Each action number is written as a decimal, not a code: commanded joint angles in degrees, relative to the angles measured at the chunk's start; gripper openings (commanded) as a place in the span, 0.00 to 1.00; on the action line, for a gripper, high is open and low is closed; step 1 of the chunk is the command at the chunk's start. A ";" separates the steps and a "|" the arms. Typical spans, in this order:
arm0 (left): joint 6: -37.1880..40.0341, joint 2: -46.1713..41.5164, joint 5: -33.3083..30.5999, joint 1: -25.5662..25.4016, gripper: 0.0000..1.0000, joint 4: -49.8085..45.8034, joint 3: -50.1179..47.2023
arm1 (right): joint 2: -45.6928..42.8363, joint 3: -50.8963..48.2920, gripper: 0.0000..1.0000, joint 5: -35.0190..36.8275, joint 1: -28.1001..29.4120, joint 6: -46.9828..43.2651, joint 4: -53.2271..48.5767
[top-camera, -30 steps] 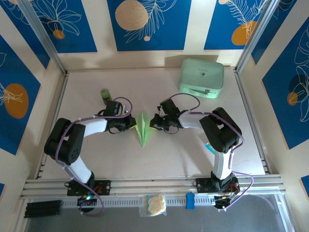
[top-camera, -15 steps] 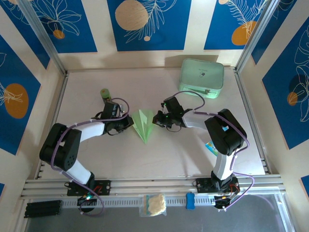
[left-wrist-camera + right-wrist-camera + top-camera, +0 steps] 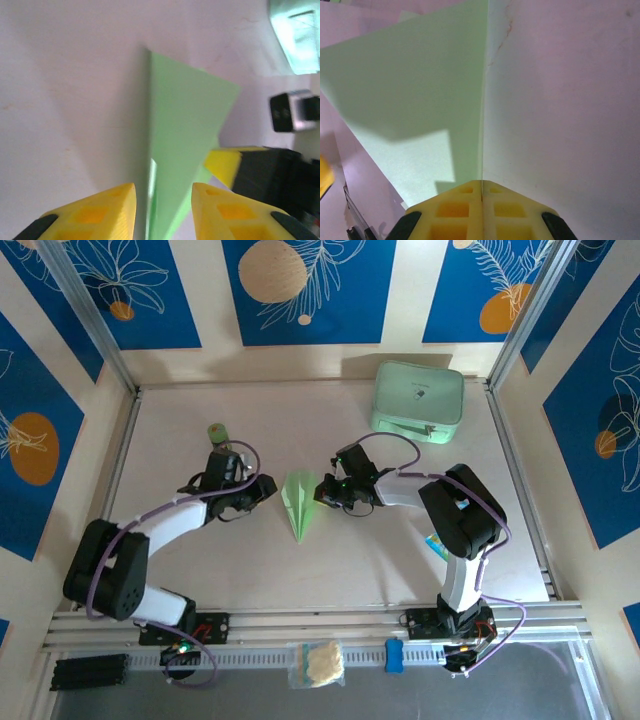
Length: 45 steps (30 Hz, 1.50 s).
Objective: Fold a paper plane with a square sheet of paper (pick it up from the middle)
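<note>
Your paper plane (image 3: pixel 298 502) is lying mid-table, folded up into a narrow dart. The pointed nose aims back toward the arm bases and the wide end faces the far wall. It sits right between the two grippers, which come at it from either side.

On the right gripper (image 3: pixel 481 192), the wrist view shows the yellow pads pressed flat together with no gap at all. The plane's raised fold runs straight down into the seam between them, so that side is clamped on the paper. One pale green wing spreads out to the left of the crease there, and bare table (image 3: pixel 560 100) shows on the other side.

The left gripper (image 3: pixel 162 192) has its jaws standing apart. Its two yellow fingers (image 3: pixel 107 207) are raised and drawn back to the left of the plane, and there's daylight next to the paper, so nothing is squeezed on that side. Past the paper in that same view you can spot the other arm's yellow pad, touching or just about touching the plane's far edge.

Around the table, the small green bottle (image 3: pixel 217 432) stands upright just beyond the left wrist, near it but apart from the paper. The mint-green case (image 3: pixel 418 400) is parked in the far right corner, well away from the plane. Neither one is touching anything else.
</note>
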 commanded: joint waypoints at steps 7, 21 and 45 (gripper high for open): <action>-2.70 0.48 3.34 -7.98 0.30 -1.64 -1.98 | -0.18 -0.09 0.01 -1.11 0.44 0.09 -0.53; -2.67 6.70 1.76 -12.13 0.36 -1.33 -0.71 | -0.30 -0.08 0.01 -0.84 0.48 -0.11 -0.78; 0.36 4.99 0.76 -12.22 0.22 -3.65 0.03 | -0.28 -0.53 0.02 -0.66 0.14 0.00 -0.72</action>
